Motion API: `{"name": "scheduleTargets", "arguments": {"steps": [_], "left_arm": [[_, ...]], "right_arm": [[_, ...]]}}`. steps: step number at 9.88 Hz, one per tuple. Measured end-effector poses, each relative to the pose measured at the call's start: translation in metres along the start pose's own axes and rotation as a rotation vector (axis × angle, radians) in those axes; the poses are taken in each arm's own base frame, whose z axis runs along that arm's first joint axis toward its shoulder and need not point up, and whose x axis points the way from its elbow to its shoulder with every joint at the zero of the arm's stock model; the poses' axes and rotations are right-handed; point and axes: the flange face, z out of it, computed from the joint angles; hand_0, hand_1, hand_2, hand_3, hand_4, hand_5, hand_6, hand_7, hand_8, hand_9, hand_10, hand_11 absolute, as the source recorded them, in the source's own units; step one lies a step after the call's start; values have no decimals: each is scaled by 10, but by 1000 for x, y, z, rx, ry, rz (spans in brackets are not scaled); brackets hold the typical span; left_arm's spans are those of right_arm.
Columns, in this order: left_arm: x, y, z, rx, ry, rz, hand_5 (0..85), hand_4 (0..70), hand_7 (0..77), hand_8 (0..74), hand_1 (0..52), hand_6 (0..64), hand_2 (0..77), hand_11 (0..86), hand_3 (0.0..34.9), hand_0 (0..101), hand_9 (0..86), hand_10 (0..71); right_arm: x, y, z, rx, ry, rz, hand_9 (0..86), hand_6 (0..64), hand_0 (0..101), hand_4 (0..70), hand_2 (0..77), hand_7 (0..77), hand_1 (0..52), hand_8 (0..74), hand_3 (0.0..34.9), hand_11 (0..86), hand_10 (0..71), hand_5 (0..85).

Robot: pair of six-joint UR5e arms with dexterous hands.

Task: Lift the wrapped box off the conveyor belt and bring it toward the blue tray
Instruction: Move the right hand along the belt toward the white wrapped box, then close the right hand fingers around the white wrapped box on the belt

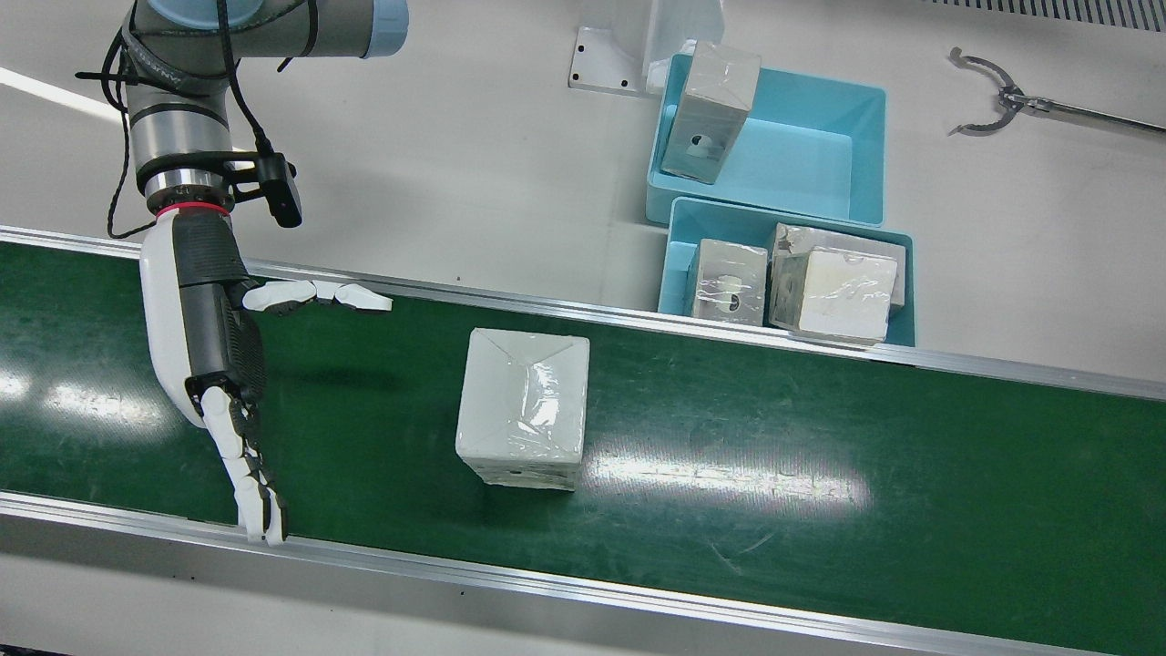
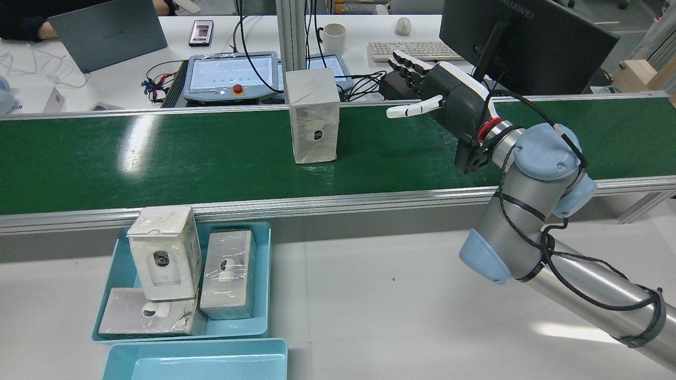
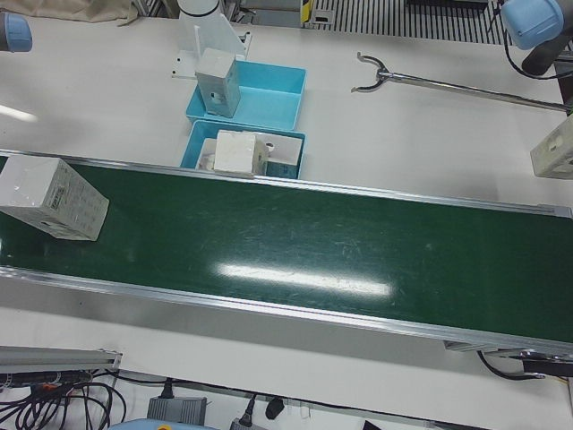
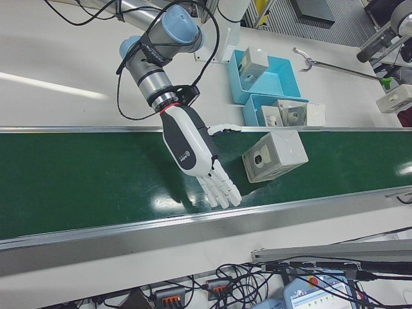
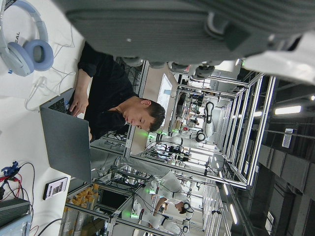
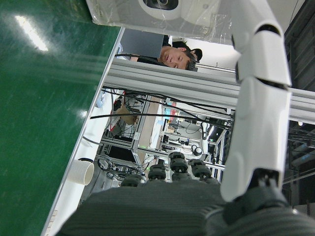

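Observation:
The wrapped box [image 1: 524, 410] stands upright on the green conveyor belt [image 1: 820, 437]. It also shows in the rear view [image 2: 314, 116], the left-front view [image 3: 49, 197] and the right-front view [image 4: 273, 154]. My right hand [image 1: 219, 346] is open above the belt, fingers stretched out, a hand's width from the box and not touching it. It shows in the rear view [image 2: 443, 89] and the right-front view [image 4: 193, 151] too. In the right hand view the box [image 6: 162, 12] lies ahead past one finger [image 6: 261, 98]. The left hand view shows only part of my left hand [image 5: 172, 19], aimed at the room.
Two blue trays sit beside the belt: the nearer one [image 1: 674, 255] holds several wrapped boxes, the farther one [image 1: 802, 155] holds one upright box. They show in the rear view [image 2: 264, 279]. A metal grabber tool [image 1: 1002, 100] lies on the table. Desks with screens stand beyond the belt.

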Motion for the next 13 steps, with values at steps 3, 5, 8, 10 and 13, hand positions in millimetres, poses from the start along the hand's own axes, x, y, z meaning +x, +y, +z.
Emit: {"name": "scheduleTargets", "arguments": {"steps": [3, 5, 8, 10, 13], "left_arm": [[0, 0, 0, 0, 0, 0, 11, 0, 0, 0, 0, 0, 5, 0, 0, 0, 0, 5], [0, 0, 0, 0, 0, 0, 11, 0, 0, 0, 0, 0, 11, 0, 0, 0, 0, 5], [0, 0, 0, 0, 0, 0, 11, 0, 0, 0, 0, 0, 5, 0, 0, 0, 0, 5], [0, 0, 0, 0, 0, 0, 11, 0, 0, 0, 0, 0, 5, 0, 0, 0, 0, 5], [0, 0, 0, 0, 0, 0, 11, 0, 0, 0, 0, 0, 11, 0, 0, 0, 0, 5]], "right_arm": [[7, 6, 3, -7, 8, 3, 16, 0, 465, 27, 169, 5, 147, 44, 0, 16, 0, 16], [12, 8, 3, -10, 13, 3, 16, 0, 462, 33, 169, 5, 136, 33, 0, 16, 0, 16], [23, 12, 3, -5, -3, 6, 16, 0, 458, 33, 169, 5, 136, 33, 0, 16, 0, 16], [29, 15, 3, -5, -5, 9, 16, 0, 458, 33, 169, 5, 136, 33, 0, 16, 0, 16], [33, 16, 3, -2, -8, 10, 16, 0, 458, 33, 169, 5, 136, 33, 0, 16, 0, 16]]}}
